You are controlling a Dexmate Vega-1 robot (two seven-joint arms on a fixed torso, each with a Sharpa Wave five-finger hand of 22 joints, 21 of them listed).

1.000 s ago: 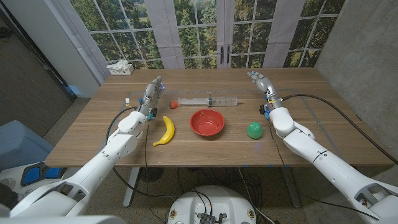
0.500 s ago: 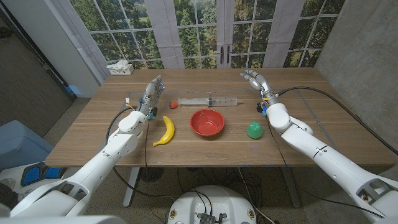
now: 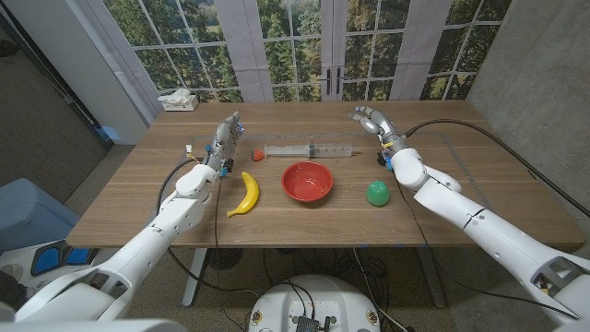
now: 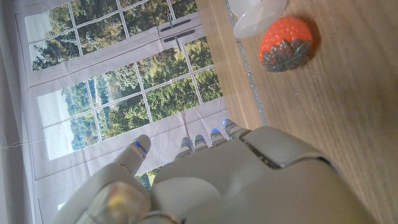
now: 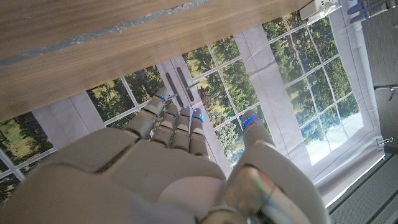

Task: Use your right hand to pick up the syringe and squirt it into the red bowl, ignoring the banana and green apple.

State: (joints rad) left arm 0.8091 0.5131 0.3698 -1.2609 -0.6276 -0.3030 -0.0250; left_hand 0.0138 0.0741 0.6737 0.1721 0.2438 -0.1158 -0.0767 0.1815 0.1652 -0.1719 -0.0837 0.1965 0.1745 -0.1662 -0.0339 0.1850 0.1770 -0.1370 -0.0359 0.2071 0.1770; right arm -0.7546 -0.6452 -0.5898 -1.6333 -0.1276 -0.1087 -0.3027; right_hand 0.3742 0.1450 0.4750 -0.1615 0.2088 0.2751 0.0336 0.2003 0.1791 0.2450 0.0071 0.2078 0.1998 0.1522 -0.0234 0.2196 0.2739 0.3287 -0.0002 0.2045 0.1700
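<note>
A clear syringe [image 3: 309,148] lies across the table just behind the red bowl [image 3: 307,181]; its plunger end [image 4: 256,14] shows beside a small strawberry [image 4: 285,42] in the left wrist view. My right hand [image 3: 373,123] hovers open, fingers apart, to the right of the syringe's tip end and above the table. The fingers of that right hand [image 5: 168,165] point toward the windows in its wrist view. My left hand [image 3: 226,136] stands upright left of the strawberry [image 3: 258,154], holding nothing.
A banana [image 3: 246,194] lies left of the bowl and a green apple [image 3: 376,193] to its right. A white box [image 3: 179,100] sits at the table's far left corner. A black cable [image 3: 479,152] runs along the right arm.
My right hand has swung leftward, toward the syringe's right end. The left hand and the objects have stayed put.
</note>
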